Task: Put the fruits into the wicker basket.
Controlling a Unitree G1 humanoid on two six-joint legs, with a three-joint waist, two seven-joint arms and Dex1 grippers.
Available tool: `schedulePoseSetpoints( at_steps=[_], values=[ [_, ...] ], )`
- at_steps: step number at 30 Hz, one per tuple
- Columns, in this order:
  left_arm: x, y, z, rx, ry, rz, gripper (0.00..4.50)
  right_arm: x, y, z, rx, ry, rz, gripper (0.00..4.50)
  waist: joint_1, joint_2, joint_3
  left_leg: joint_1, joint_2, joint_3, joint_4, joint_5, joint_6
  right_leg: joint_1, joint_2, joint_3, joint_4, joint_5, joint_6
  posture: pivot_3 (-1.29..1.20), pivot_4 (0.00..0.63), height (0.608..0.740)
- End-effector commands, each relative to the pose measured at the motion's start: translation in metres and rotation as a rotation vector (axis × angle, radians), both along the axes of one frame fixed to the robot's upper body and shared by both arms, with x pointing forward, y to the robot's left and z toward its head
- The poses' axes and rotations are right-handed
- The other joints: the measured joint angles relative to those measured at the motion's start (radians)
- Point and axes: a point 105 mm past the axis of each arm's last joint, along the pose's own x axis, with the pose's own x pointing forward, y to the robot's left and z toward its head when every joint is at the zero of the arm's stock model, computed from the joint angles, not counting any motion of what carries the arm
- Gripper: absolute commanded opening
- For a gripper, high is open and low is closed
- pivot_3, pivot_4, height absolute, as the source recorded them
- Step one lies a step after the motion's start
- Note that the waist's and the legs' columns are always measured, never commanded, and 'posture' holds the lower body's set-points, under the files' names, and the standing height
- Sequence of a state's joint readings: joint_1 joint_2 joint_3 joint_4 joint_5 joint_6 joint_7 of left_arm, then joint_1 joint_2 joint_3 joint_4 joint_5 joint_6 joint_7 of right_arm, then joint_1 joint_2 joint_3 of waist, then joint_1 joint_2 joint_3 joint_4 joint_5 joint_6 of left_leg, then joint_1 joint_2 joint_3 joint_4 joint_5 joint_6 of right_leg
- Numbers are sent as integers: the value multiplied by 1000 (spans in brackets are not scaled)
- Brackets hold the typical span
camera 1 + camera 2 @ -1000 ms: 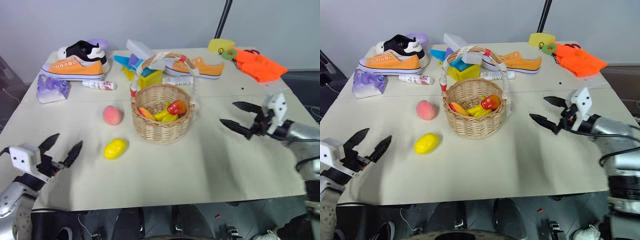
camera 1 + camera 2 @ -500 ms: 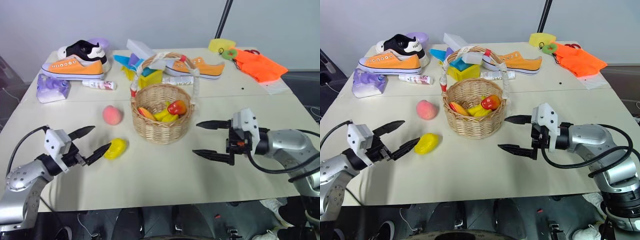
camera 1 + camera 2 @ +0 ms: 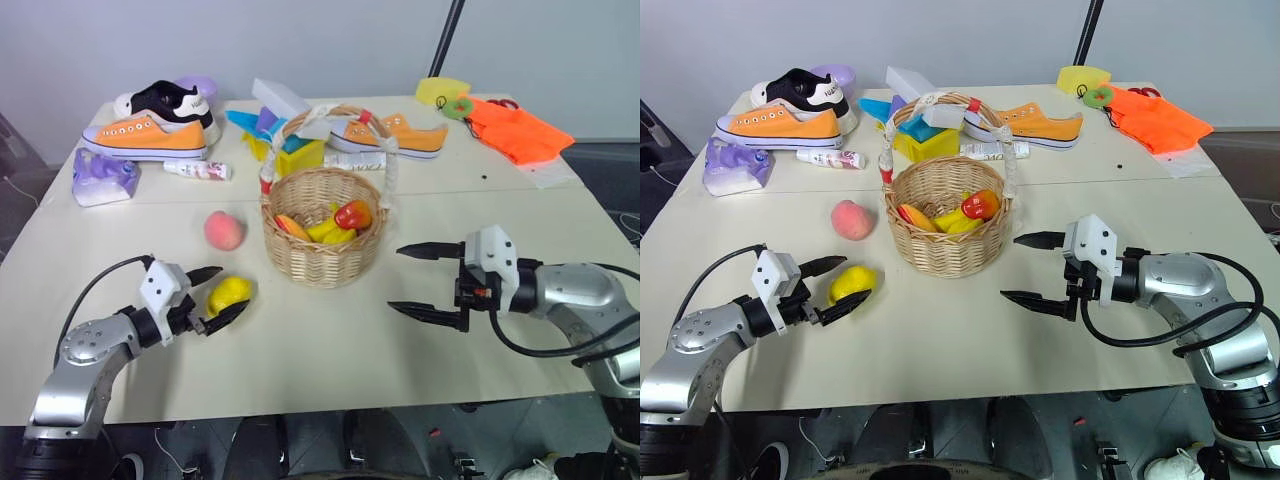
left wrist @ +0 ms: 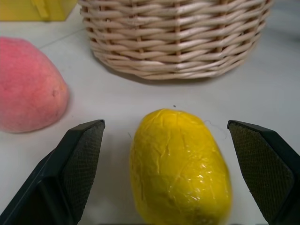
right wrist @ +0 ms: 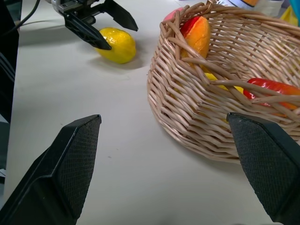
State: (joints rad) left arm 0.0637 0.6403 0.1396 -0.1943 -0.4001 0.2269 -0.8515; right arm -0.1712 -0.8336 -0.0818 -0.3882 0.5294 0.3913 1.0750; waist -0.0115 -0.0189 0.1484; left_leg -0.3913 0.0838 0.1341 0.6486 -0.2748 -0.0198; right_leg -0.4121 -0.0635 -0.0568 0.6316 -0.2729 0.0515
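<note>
Between the left gripper's (image 3: 213, 297) wide-open jaws lies the lemon (image 3: 229, 294), ungripped.

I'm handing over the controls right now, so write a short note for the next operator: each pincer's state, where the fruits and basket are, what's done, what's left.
Left pincer: open, its fingers either side of the lemon, not closed on it.
Right pincer: open and empty, over bare table on the right of the wicker basket.
Peach: on the table left of the basket, beyond the lemon, untouched.
Basket: mid-table, already holding some red, orange and yellow pieces.
Done: neither the lemon nor the peach is in yet.
Left: likely close on the lemon, drop it in the basket, then do the same with the peach.
</note>
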Motion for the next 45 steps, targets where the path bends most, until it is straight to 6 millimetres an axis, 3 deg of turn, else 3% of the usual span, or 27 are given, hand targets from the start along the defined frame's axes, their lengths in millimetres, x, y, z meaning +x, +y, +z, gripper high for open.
schedulePoseSetpoints(
  at_steps=[1, 5, 8, 11, 12, 17, 21, 24, 26, 28, 31, 35, 37, 42, 45],
  values=[
    [3, -2, 0, 7, 1, 1, 4500, 0, 0, 5, 7, -39, 10, 4472, 0, 0, 0, 0, 0, 0, 0, 0, 0, 0, 0, 0, 0, 0, 0, 0, 150, 740],
    [7, -7, -8, -10, 20, 11, 4500, 7, -2, 3, 19, -68, -13, 4472, 0, 0, 0, 0, 0, 0, 0, 0, 0, 0, 1, 0, 0, 0, 0, 0, 150, 740],
    [5, -11, -10, -47, 55, -4, 3655, 10, -3, 3, 22, -84, -23, 4500, 0, 0, 0, 0, 0, 0, 0, 0, 0, 0, 0, 0, 0, 0, 0, 0, 150, 740],
    [6, -13, -6, -47, 35, -7, 2320, 11, -3, 3, 15, -99, -25, 4500, 0, 0, 0, 0, 0, 0, 0, 0, 0, 0, 1, 0, 0, 0, 0, 0, 150, 740],
    [7, -14, -5, -36, 21, -6, 2240, 12, -4, 4, 13, -107, -29, 4500, 0, 0, 0, 0, 0, 0, 0, 0, 0, 0, 1, 0, 0, 0, 0, 0, 150, 740],
    [17, -27, 35, -118, -88, -29, 2240, 15, -7, 5, 22, -121, -57, 4500, 3, 0, 0, 0, 0, 0, 1, 0, 0, 1, 1, 0, 0, 0, 0, 0, 150, 740],
    [18, -67, 100, -312, -184, -155, 2240, 27, -14, 23, 138, -174, -153, 4500, 4, -1, 0, 0, -1, -1, 2, 0, 0, 2, 1, 0, 1, 2, 3, 0, 150, 740],
    [27, -86, 131, -367, -248, -178, 2240, 38, -19, 35, 218, -229, -233, 4500, 2, -1, 0, 1, -3, -1, 2, 0, 0, 4, 1, 0, 1, 5, 9, 0, 150, 740],
    [45, -99, 141, -398, -265, -141, 2240, 43, -19, 36, 235, -245, -264, 4500, 2, -1, 0, 1, -4, -1, 2, 0, 0, 4, 2, 0, 1, 5, 9, 0, 150, 740],
    [64, -114, 139, -402, -262, -98, 2240, 43, -14, 33, 223, -247, -254, 4500, 4, -1, 0, 1, -4, -1, 3, 0, 0, 5, 3, 0, 1, 5, 9, 0, 150, 740],
    [73, -134, 134, -403, -271, -93, 2240, 43, -9, 35, 243, -254, -256, 4500, 2, -1, 0, 1, -5, -1, 3, 0, 0, 5, 3, 0, 0, 5, 9, 0, 150, 740],
    [73, -145, 131, -421, -260, -91, 4200, 41, -6, 36, 248, -257, -255, 4500, 0, -1, 0, 0, -5, -1, 2, 1, 0, 3, 4, 0, 1, 5, 9, 0, 150, 740],
    [69, -144, 129, -393, -274, -106, 4443, 41, -5, 36, 248, -258, -257, 4500, 0, -1, 0, 0, -4, -1, 2, 1, -1, 3, 5, 0, 1, 5, 9, 0, 150, 740],
    [51, -121, 134, -385, -299, -113, 4443, 39, -6, 37, 253, -251, -258, 4500, 0, -1, 0, 1, -3, -2, 2, 1, -1, 3, 5, 0, 1, 5, 9, 0, 150, 740],
    [30, -85, 132, -367, -280, -73, 4443, 30, 0, 35, 240, -221, -202, 4500, -4, -1, 0, 1, -2, -2, 2, 1, -1, 3, 5, 1, 1, 5, 9, 0, 150, 740]
  ],
)
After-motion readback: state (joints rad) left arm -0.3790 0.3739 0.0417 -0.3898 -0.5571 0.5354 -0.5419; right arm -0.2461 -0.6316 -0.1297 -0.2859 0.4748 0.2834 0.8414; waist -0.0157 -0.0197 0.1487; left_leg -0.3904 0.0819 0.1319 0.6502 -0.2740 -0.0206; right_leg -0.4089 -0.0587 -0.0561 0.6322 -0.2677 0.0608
